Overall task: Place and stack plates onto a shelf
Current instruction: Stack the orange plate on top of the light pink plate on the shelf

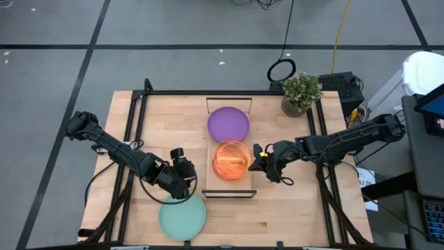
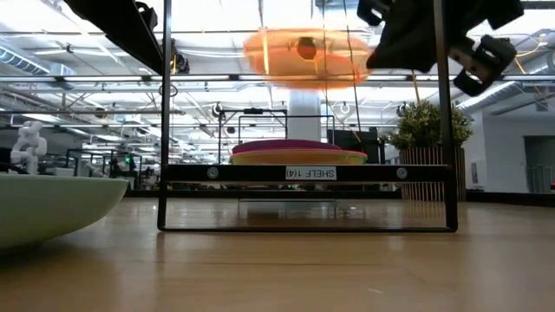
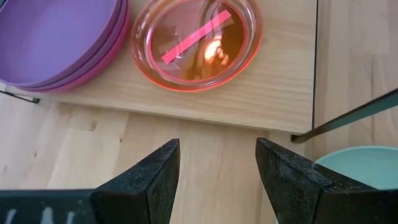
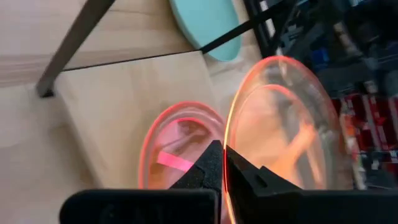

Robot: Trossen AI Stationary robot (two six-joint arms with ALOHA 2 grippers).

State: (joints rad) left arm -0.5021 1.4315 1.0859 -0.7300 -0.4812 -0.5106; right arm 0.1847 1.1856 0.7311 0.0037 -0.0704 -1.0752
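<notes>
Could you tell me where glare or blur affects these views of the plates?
Low view: the orange plate held aloft glows against ceiling lights, edges soft. Right wrist view: that plate, in the right hand, is blurred. Left wrist view: a bright glint sits in the red-pink plate on the shelf.

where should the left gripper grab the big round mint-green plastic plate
On its raised rim. The mint-green plate lies flat on the tabletop, so only the edge can fit between the fingers. The open left gripper is just beyond its far edge, so take that side from above.

shelf point(image 1: 233, 191): pale matt wood, thin black metal frames
orange plate point(image 4: 283, 124): glossy see-through plastic
purple plate point(image 1: 228, 123): smooth opaque plastic
</notes>
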